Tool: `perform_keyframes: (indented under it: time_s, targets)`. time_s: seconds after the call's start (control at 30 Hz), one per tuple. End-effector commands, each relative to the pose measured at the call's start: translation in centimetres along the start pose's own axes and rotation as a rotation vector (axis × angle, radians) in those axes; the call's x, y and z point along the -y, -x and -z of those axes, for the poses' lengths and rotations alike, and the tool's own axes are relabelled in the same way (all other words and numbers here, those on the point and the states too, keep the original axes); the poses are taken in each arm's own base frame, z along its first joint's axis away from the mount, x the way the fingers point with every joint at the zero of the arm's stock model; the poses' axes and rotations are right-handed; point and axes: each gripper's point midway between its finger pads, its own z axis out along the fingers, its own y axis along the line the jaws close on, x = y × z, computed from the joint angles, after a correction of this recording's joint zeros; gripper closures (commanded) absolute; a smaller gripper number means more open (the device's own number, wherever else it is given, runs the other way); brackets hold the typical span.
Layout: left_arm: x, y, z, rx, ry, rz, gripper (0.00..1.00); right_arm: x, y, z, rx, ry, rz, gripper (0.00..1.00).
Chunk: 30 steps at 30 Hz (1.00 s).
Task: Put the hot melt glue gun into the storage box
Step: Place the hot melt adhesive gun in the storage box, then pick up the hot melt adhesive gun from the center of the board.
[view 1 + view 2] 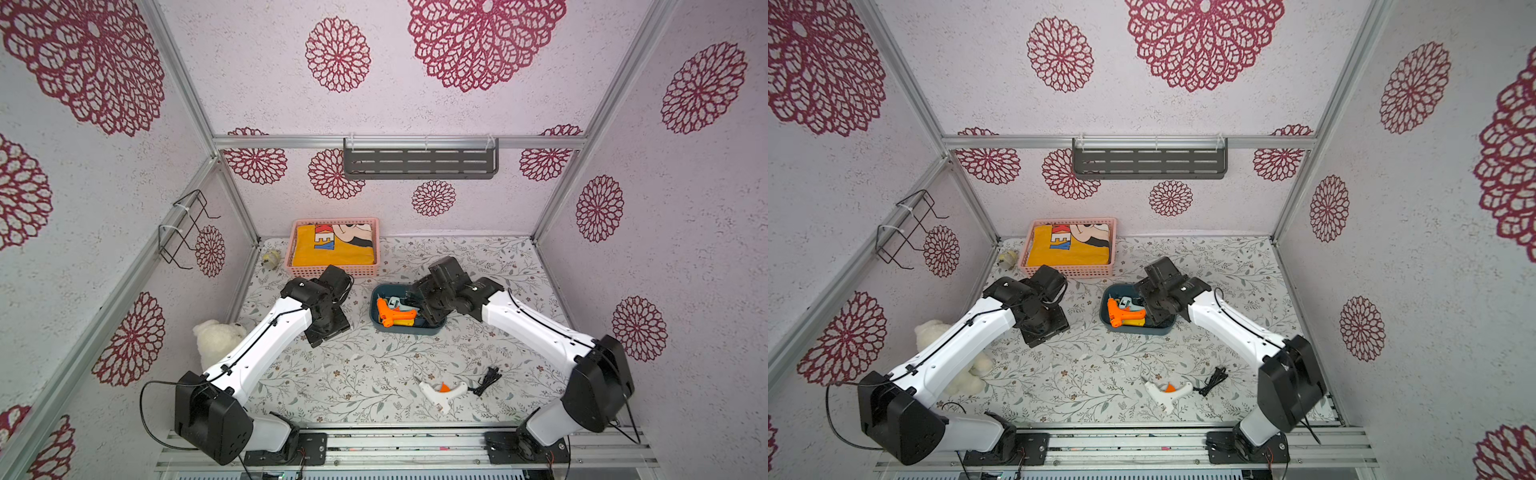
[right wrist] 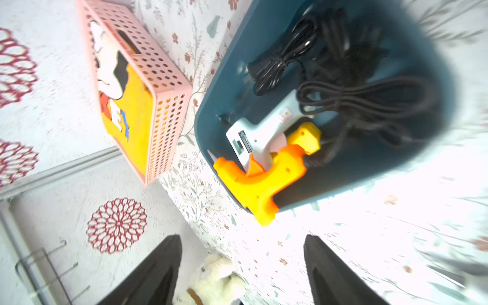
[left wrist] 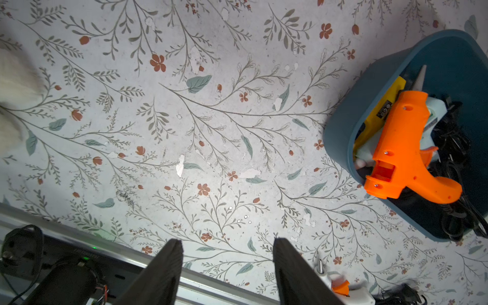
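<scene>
The storage box (image 1: 405, 331) is a dark teal tub at mid-table. In it lie an orange glue gun (image 1: 388, 311), a pale one (image 2: 253, 132), a yellow one (image 2: 306, 137) and coiled black cords (image 2: 356, 92). The orange gun's rear end sticks out over the rim (image 3: 340, 132). My right gripper (image 2: 243, 237) hovers over the box's right part (image 1: 424, 309), open, nothing between its fingers. A white glue gun (image 1: 438, 390) with an orange trigger lies on the table near the front, its black cord (image 1: 488, 380) beside it. My left gripper (image 3: 227, 241) stands open and empty, left of the box (image 1: 326, 330).
A pink perforated basket (image 1: 332, 272) with a yellow cloth stands at the back. A white plush bear (image 1: 216, 336) lies by the left wall, a small yellow toy (image 1: 271, 257) in the back left corner. A metal rail (image 1: 395, 451) runs along the front edge.
</scene>
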Motion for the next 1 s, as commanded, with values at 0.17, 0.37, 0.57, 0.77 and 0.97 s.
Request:
perform_keyframes:
  time_s: [0.17,0.37,0.57,0.77,0.97]
  targets:
    - [7.2,-6.8,-0.5,-0.107,-0.093,-0.148,0.38,6.2,5.0,7.7,0.245,0.009,0.346,0.18]
    - [11.3,-12.4,-1.9,-0.206,-0.16,-0.094,0.29,11.5,8.3,10.0,0.333,-0.075,0.374,0.12]
    - [14.1,-16.1,-3.6,-0.244,-0.131,-0.05,0.24,13.3,9.1,10.9,0.348,-0.09,0.401,0.1]
    - [15.6,-17.2,-5.3,-0.227,-0.093,0.007,0.22,13.5,9.2,12.0,0.363,-0.06,0.425,0.09]
    - [15.2,-18.5,-6.1,-0.253,-0.045,0.034,0.21,13.7,9.4,12.9,0.379,-0.058,0.447,0.08]
